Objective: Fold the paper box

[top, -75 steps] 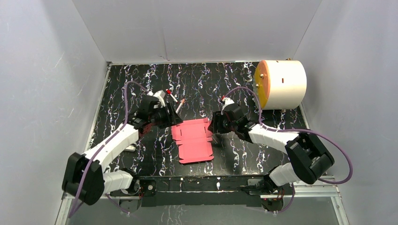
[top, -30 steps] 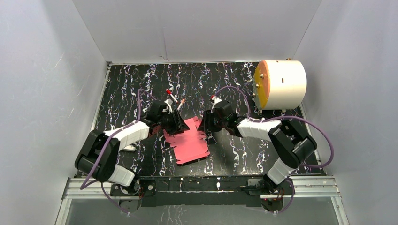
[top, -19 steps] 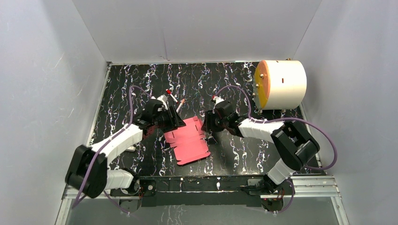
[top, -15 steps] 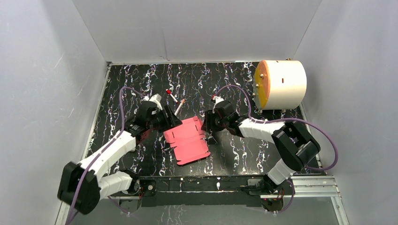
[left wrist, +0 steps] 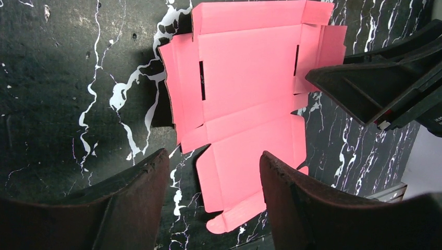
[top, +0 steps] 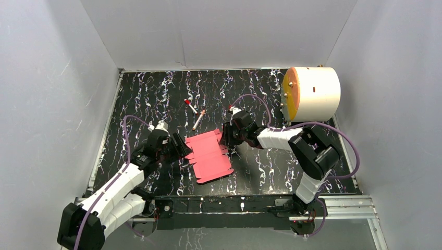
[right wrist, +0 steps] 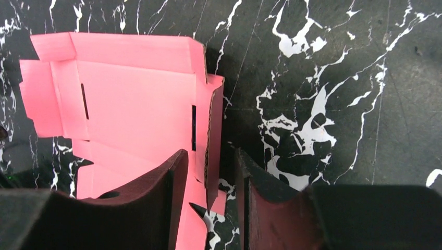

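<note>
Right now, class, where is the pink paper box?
In the top view, the paper box lies mostly flat at mid-table, between the left claw and the right claw.

Black marbled table [top: 156, 94], pink paper box [top: 210, 156] lying flat in the middle, two pens [top: 198, 120] behind it, white cylinder [top: 312, 94] far right.

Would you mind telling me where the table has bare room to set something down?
Bare table lies far-left of the pens, between the pens and the white cylinder, and near-right of the paper box. Crowded: the centre, where the left gripper and right gripper flank it.
</note>
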Robot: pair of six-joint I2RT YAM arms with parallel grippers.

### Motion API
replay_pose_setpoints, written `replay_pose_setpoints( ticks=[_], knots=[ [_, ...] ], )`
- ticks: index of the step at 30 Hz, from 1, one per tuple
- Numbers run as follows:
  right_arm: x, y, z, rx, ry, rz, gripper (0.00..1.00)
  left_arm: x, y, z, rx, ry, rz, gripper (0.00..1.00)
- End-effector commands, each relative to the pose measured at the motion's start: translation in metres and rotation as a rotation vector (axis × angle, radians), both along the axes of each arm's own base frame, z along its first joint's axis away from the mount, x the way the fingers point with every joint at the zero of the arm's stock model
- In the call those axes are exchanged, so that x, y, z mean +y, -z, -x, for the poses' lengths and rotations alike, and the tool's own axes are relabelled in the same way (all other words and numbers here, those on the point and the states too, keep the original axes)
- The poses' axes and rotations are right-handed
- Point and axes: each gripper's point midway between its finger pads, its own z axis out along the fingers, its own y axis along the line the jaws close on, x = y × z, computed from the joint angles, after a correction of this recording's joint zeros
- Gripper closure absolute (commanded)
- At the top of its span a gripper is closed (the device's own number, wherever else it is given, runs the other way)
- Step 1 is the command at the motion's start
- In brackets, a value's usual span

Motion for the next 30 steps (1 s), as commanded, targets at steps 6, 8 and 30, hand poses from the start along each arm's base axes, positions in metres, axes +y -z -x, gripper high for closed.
replay_pose_setpoints(
  ticks=[6, 8, 30],
  knots=[
    [0.022, -0.01, -0.006, -0.041, -0.033, -0.016, 0.71, -0.009, 0.011, -0.006, 0.008, 0.014, 0.032, 0.38],
    [0.016, -0.011, -0.009, -0.056, -0.018, 0.018, 0.75, -0.015, 0.014, -0.008, 0.011, 0.031, 0.057, 0.38],
    [-0.062, -0.031, -0.036, -0.315, 0.105, 0.779, 0.87, -0.043, 0.002, -0.026, -0.013, 0.048, 0.188, 0.38]
  ],
)
